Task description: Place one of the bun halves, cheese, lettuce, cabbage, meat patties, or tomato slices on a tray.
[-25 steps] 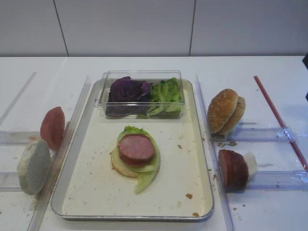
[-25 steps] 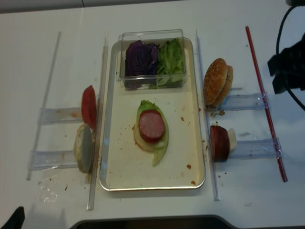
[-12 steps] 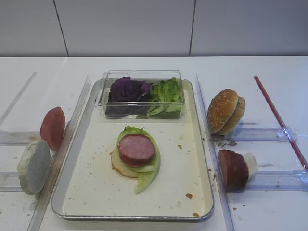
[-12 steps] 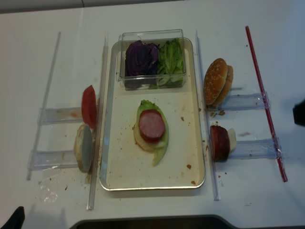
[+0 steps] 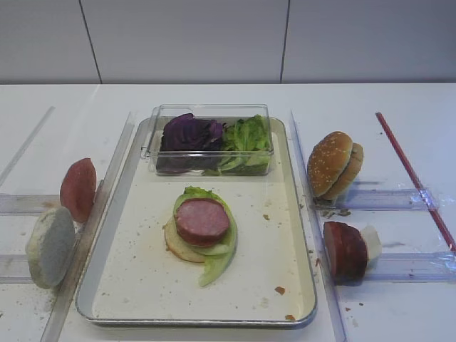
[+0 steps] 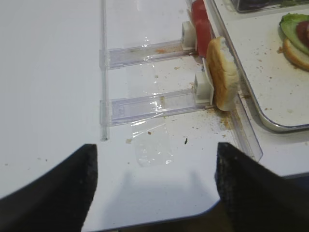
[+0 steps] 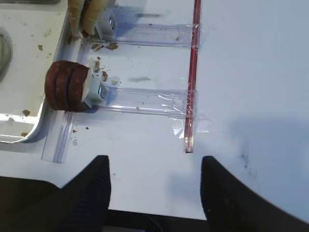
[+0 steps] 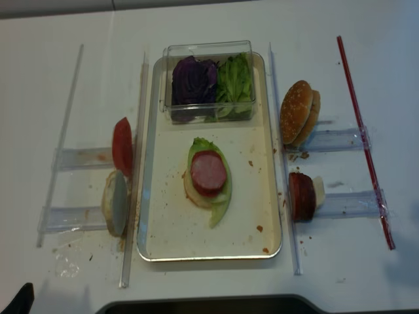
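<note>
Right tool (image 7: 154, 181) is spread wide with nothing between its dark fingers, hovering over bare white tabletop (image 7: 251, 72) near the long red rod (image 7: 192, 72). Left tool (image 6: 154, 186) is the same, splayed and gripping nothing, on the near left by the clear plastic holders (image 6: 145, 104).

Just ahead of the right tool, the dark-rimmed round meat patties (image 7: 66, 92) stand on edge against the big silver metal tray (image 5: 303, 271), with the sesame-seeded golden bun halves (image 5: 333, 164) farther back. On the tray: a pink patty on light green frilly lettuce (image 5: 214, 263) over a bun. Dark purple cabbage (image 5: 189, 135) sits in the clear box (image 5: 210, 110) at the far end. Orange-red tomato slices (image 5: 78, 189) stand left of the tray.
</note>
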Robot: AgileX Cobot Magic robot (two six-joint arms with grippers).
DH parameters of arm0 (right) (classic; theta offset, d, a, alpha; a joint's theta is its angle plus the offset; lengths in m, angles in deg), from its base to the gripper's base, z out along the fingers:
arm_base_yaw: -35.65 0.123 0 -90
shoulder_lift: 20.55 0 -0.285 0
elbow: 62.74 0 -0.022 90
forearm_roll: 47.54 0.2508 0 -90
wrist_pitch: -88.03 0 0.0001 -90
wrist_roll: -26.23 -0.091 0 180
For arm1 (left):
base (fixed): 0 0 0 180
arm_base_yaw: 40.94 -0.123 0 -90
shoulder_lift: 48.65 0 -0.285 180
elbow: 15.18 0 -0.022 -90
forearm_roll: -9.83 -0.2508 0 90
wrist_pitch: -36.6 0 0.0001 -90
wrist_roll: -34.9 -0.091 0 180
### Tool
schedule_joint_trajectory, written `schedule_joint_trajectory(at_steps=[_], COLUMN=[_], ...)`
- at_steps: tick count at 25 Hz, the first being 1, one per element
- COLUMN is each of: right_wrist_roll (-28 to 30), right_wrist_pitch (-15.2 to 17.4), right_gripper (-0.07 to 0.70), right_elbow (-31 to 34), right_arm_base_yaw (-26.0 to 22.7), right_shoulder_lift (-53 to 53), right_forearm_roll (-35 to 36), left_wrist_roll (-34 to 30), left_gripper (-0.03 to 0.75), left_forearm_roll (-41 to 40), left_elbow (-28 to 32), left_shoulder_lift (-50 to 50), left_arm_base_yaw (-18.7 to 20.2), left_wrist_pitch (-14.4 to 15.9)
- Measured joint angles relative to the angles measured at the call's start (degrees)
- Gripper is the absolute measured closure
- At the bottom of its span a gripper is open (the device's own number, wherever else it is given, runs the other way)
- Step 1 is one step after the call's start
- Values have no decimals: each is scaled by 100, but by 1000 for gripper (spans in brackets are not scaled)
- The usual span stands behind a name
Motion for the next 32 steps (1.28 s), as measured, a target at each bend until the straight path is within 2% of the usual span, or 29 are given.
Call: schedule_joint_trajectory(at_steps=[10, 17, 21, 32], right_wrist_roll=[-170, -145, -55, 239], right_wrist_pitch=[73, -37, -237, -288], right_gripper=[211, 266, 274, 276], right_elbow=[946, 1059, 1151, 1187], right_arm_base_yaw=[-5, -5, -5, -5], right_shoulder_lift=[-1791, -2634, -2785, -2785], right_forearm_roll=[-157, -178, -225, -170], left_wrist_roll=[0, 0, 0, 0], left_gripper=[244, 244, 244, 244], left_forearm_roll=[0, 0, 0, 0], left_elbow=[0, 0, 0, 0], left_shoulder_lift=[0, 0, 0, 0], left_arm_base_yaw=[0, 0, 0, 0], left_wrist_pitch=[0, 0, 0, 0])
